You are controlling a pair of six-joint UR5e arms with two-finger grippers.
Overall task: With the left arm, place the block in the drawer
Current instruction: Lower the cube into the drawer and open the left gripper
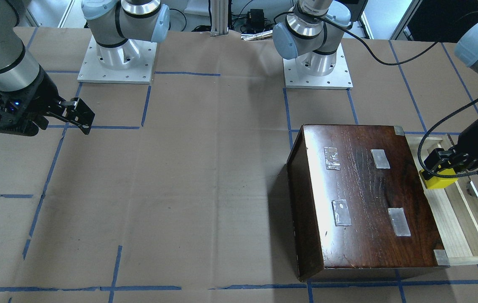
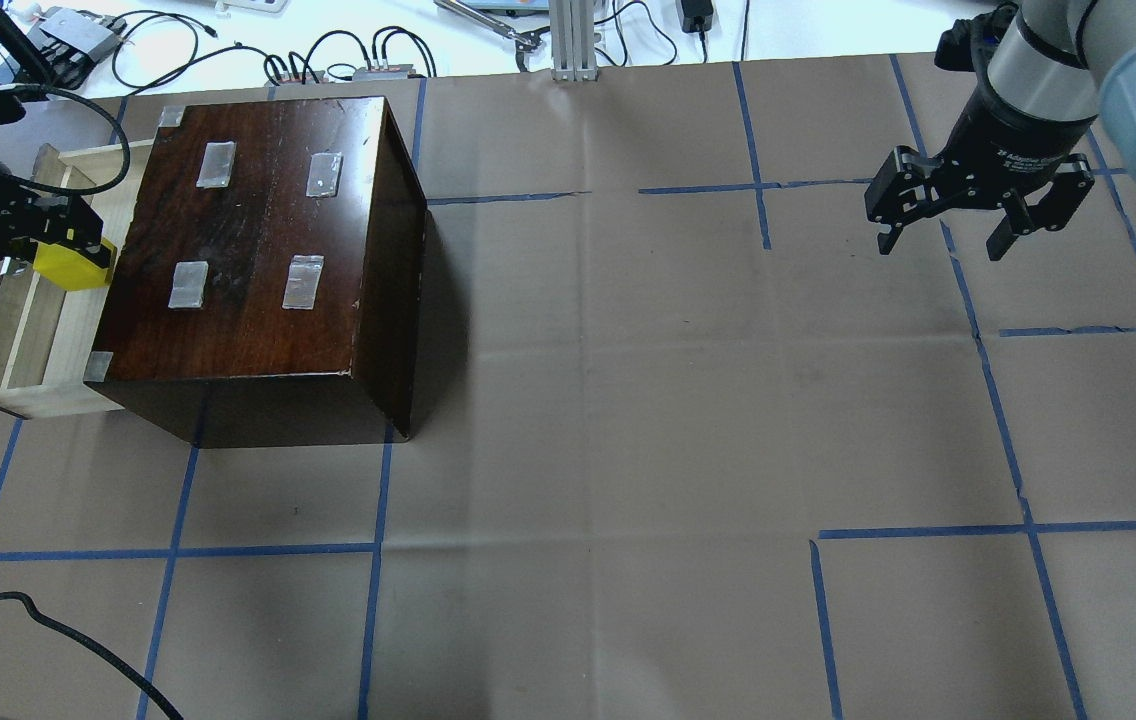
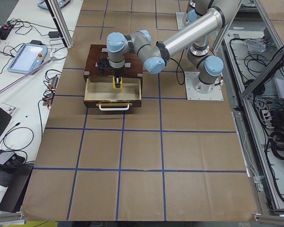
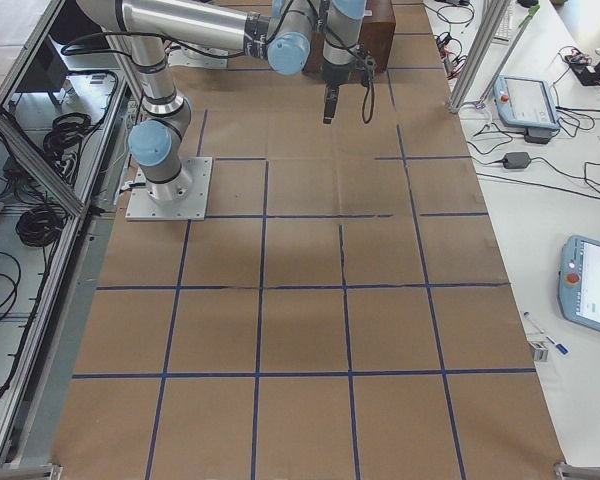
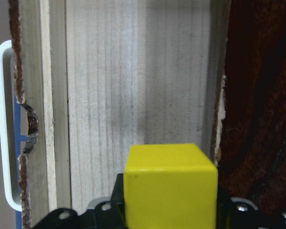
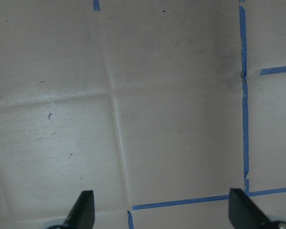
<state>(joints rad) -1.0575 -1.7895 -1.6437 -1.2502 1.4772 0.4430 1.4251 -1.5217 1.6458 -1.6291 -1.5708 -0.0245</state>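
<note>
My left gripper (image 2: 53, 240) clamps the yellow block (image 2: 73, 265) just above the open drawer (image 2: 33, 340), far left of the overhead frame. My right gripper (image 2: 940, 243) hangs spread wide, upper right.

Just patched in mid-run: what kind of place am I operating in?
Most likely a robotics lab test cell: robot base plates bolted to a paper-covered table gridded with blue tape, and a teach pendant lying on the side bench.
</note>
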